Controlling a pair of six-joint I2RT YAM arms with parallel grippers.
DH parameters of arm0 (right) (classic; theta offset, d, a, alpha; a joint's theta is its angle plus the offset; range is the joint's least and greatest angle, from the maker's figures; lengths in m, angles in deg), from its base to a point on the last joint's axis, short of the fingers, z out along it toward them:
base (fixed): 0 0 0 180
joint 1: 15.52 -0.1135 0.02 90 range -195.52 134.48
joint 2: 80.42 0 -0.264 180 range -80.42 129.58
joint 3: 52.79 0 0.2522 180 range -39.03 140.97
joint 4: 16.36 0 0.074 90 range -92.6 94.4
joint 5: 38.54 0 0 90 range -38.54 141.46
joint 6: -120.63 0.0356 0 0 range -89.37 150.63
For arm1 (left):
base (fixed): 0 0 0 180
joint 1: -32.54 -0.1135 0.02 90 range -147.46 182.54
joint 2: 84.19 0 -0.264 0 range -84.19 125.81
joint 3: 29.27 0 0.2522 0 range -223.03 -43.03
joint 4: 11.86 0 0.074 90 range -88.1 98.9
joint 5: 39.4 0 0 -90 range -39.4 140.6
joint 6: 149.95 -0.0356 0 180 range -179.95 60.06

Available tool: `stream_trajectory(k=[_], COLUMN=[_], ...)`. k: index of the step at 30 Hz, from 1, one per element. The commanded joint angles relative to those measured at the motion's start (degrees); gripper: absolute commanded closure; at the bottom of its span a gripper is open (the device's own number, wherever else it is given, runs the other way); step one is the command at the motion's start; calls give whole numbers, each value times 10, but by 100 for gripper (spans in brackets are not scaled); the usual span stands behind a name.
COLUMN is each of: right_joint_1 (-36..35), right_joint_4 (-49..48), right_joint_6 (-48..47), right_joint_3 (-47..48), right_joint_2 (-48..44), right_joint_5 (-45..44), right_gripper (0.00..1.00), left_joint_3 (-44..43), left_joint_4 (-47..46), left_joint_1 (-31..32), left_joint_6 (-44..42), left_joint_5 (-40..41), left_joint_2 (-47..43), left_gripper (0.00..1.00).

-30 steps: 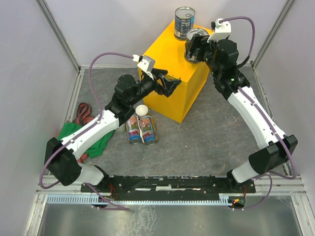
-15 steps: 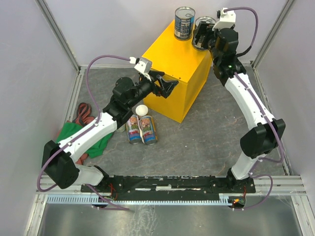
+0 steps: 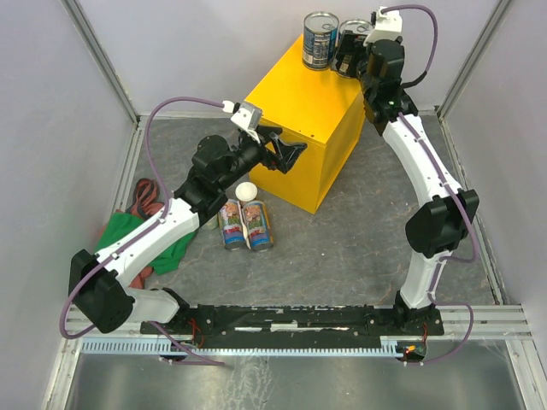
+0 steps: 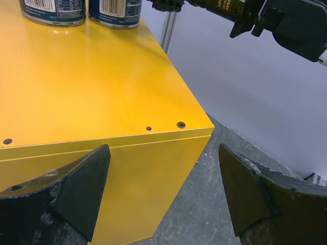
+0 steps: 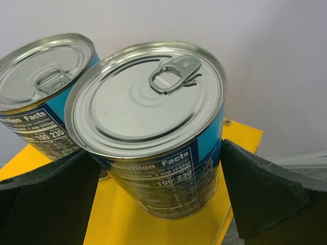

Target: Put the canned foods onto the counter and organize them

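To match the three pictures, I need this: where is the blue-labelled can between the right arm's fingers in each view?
Top external: the blue-labelled can is at the far corner of the yellow counter, right of its twin.
Left wrist: top edge, the right one of two.
Right wrist: centre of the picture.
Shared landmark: the yellow counter.

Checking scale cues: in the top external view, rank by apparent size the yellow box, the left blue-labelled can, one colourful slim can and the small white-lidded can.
1. yellow box
2. left blue-labelled can and colourful slim can: alike; the first stands higher, nearer the camera, so unranked
3. small white-lidded can
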Motion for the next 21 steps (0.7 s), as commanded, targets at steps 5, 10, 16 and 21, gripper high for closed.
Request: stream_trajectory(k=[5,10,16,21], right_joint_1=[8,7,8,8], right_joint_4=[105,134,136,146], right_joint_6=[6,-1,6,6], right_joint_3=[31,71,50,51], right_joint_2=[36,51,27,12], right_joint_5=[-11,-8,0,6], right_gripper=[1,1,1,1], left_joint_3=[2,2,2,-7], left_joint_4=[1,1,4,7], left_joint_1=[0,-1,-2,-3], left_joint_6=[-37,-39,-31,-18], left_joint_5=[7,3,2,0], left_joint_2=[-25,-26,-29,-26], left_gripper=[7,7,5,4])
